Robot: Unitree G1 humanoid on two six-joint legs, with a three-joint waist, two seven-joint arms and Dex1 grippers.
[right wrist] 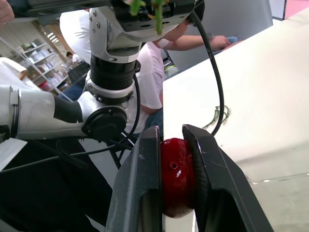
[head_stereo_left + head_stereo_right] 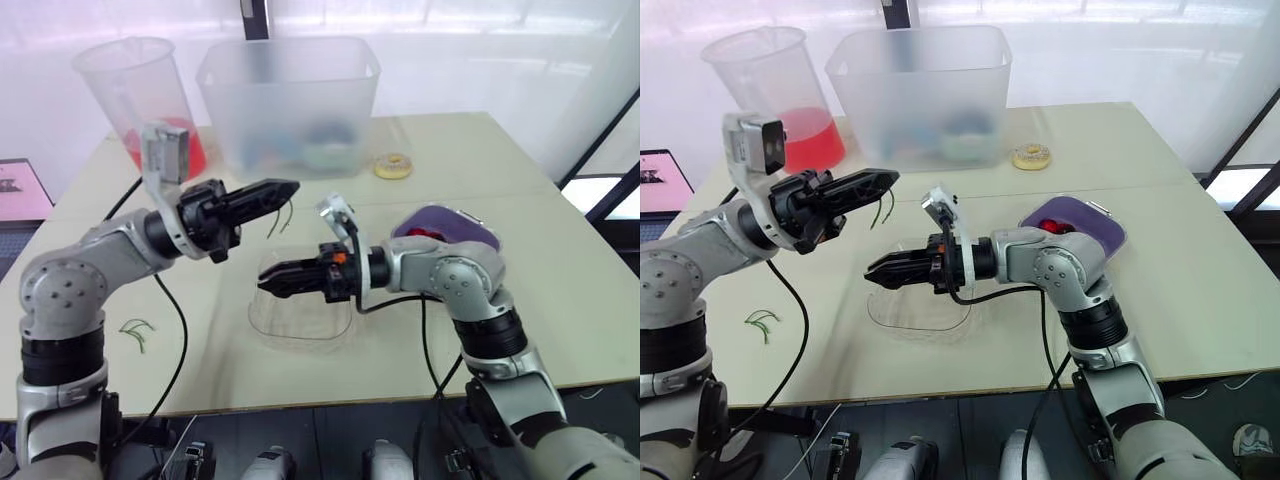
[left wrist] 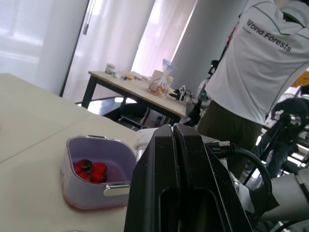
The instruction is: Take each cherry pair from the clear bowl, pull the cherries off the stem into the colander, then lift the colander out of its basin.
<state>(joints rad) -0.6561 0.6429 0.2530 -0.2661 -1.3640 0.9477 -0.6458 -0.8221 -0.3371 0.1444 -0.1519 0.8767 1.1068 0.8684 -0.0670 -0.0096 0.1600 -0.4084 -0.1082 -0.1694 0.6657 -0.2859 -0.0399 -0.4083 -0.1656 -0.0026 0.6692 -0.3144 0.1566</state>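
Note:
My left gripper (image 2: 288, 187) is shut on a thin green stem (image 2: 282, 215), which dangles from its tip above the table. Lower and to the right, my right gripper (image 2: 265, 281) hovers over the clear bowl (image 2: 300, 318), shut on a red cherry (image 1: 176, 176) that sits between its fingers. The two grippers are a short way apart. A purple colander (image 2: 455, 222) in its basin stands behind my right forearm, with several red cherries (image 3: 91, 170) inside it.
A large frosted tub (image 2: 290, 100) and a clear pitcher of red liquid (image 2: 140, 95) stand at the back of the table. A yellow ring (image 2: 393, 166) lies beside the tub. Loose green stems (image 2: 137, 331) lie at the left. A person in a white shirt (image 3: 260, 58) stands beyond the table.

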